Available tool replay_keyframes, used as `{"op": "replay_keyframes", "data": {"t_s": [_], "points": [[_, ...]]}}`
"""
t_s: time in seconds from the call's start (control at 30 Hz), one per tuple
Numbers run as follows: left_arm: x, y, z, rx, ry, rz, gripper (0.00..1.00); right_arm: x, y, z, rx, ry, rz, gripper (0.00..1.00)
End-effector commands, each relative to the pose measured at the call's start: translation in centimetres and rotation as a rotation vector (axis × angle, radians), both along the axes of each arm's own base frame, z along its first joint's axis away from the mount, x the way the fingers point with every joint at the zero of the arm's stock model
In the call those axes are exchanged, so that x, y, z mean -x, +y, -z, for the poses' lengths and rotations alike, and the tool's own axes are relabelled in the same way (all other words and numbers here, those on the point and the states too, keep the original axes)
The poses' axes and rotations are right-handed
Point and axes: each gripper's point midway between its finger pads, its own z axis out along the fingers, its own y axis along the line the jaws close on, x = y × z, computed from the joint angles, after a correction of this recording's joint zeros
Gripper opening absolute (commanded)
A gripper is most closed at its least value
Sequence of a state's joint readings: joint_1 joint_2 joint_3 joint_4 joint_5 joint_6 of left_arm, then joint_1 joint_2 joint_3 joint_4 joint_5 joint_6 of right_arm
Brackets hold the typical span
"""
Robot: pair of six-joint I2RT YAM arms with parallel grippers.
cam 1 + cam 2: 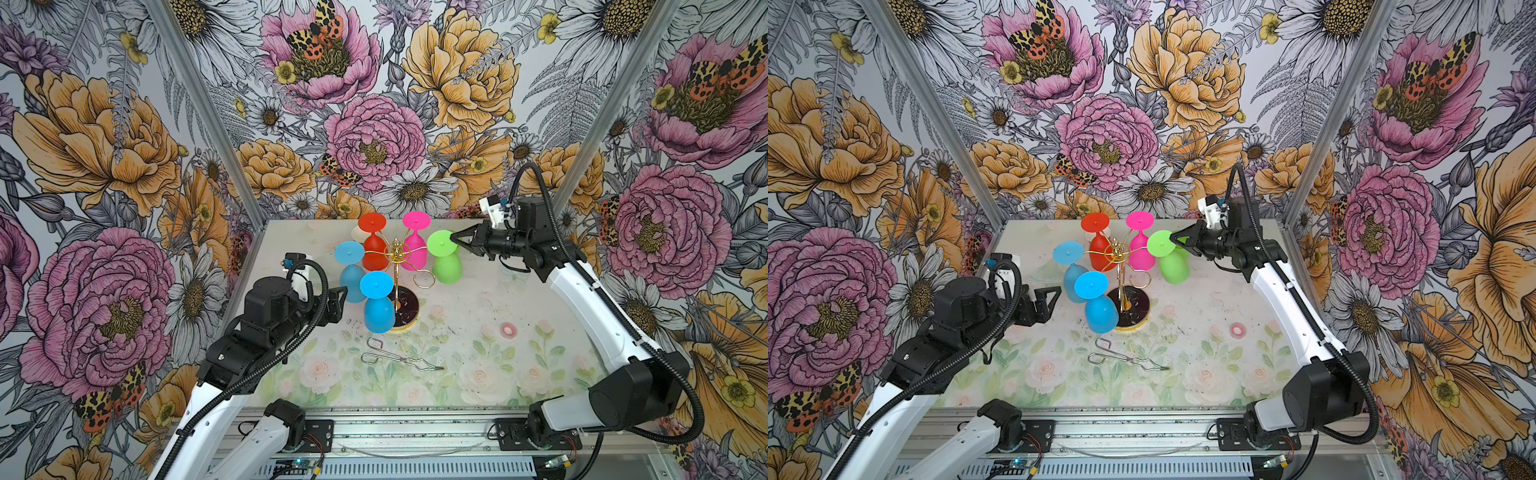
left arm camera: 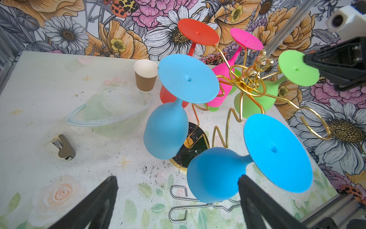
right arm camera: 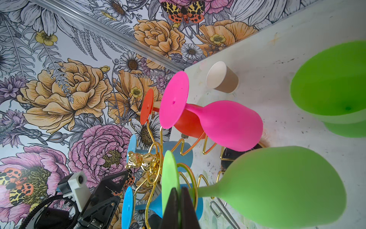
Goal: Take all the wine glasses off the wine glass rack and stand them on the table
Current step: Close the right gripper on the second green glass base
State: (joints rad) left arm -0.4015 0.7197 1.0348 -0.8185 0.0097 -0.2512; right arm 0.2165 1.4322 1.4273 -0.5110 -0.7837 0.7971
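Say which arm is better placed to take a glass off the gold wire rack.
Right. The right gripper is shut on the round foot of the green wine glass hanging upside down on the gold wire rack; the left gripper stands open by a blue wine glass, holding nothing.

This is a robot lab cell. Flower-print panels (image 1: 374, 83) set in aluminium posts (image 1: 203, 108) wall the table (image 1: 478, 340) on three sides. Two arm bases (image 1: 291, 419) are bolted to a metal rail (image 1: 415, 430) along its front edge.

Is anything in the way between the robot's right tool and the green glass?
No. The right tool is shut on the foot rim of the green wine glass. Only a gold loop of the wine glass rack, round the stem, blocks its way off.
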Motion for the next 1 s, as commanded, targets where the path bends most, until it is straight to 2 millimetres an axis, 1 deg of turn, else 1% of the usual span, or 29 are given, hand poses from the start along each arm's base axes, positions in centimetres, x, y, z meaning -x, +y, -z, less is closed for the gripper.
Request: {"op": "replay_keyframes", "data": {"t_s": [0.0, 0.37, 0.97], "points": [[-0.2, -0.1, -0.2, -0.007, -0.02, 0.011, 0.96, 0.9, 0.4, -1.7, -0.035, -0.044, -0.015, 0.0], [-0.2, 0.0, -0.1, -0.011, -0.021, 0.012, 0.96, 0.9, 0.9, -2.8, -0.068, -0.066, -0.024, 0.0], [0.0, -0.1, -0.2, -0.008, -0.027, 0.021, 0.96, 0.6, 2.3, -2.3, -0.075, -0.06, -0.052, 0.0]]}}
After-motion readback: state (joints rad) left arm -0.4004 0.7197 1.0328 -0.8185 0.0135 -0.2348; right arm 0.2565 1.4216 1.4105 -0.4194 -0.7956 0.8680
